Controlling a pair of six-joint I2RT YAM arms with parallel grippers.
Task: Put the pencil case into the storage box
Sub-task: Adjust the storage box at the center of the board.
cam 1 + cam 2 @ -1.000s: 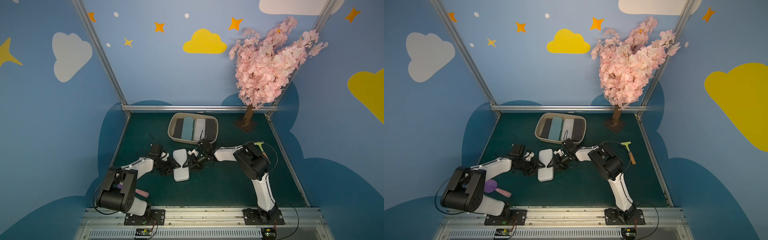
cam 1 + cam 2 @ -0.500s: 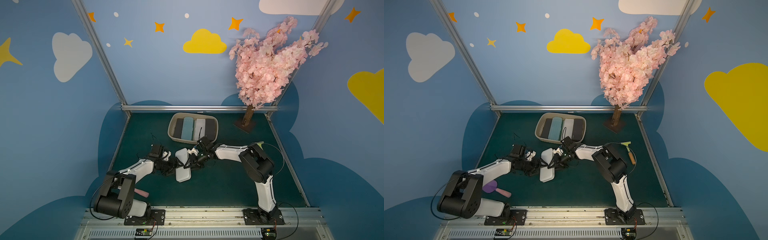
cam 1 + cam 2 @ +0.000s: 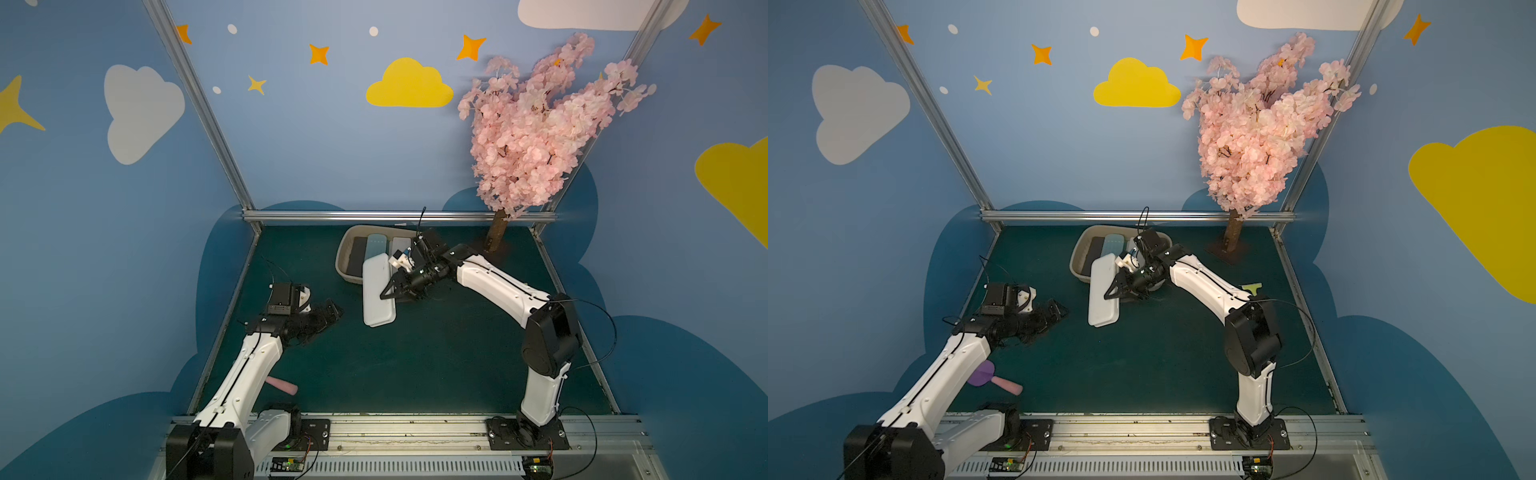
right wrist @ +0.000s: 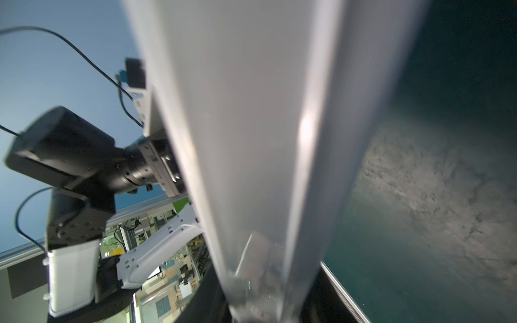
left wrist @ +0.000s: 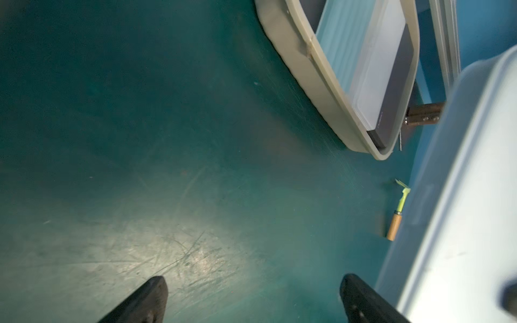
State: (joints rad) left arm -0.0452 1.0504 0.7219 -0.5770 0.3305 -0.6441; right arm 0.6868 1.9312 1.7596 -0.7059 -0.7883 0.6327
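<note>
Presently the pencil case [image 3: 377, 293], a long white hard-plastic shell with rounded corners and a raised seam line, is pinched along one long edge by the right gripper [image 3: 387, 292]. It sits tilted, and in both top views its far end overlaps the near rim of the storage box [image 3: 341, 254]. Whether its near end touches the mat [image 3: 415, 357] cannot be told. The right wrist view shows the case as a smooth, glossy, blurred band running out from between the jaws.

The storage box is a shallow beige tub with rounded corners and a flared lip. Four flat cases [image 3: 376, 248] lie side by side in it: black, pale blue, pale grey and black. The mat is dark green, matte and marked with fine scratches. A small tool [image 5: 397, 212] with a wooden handle and a yellow-green head lies on it.

The left gripper [image 5: 253, 282] has its fingers spread wide around nothing, near the pencil case but clear of it.

Change noted: a second ago the pencil case lay on the mat between both grippers, with the left one against it. The left gripper has since let go and drawn back, and the case has shifted towards the box.
</note>
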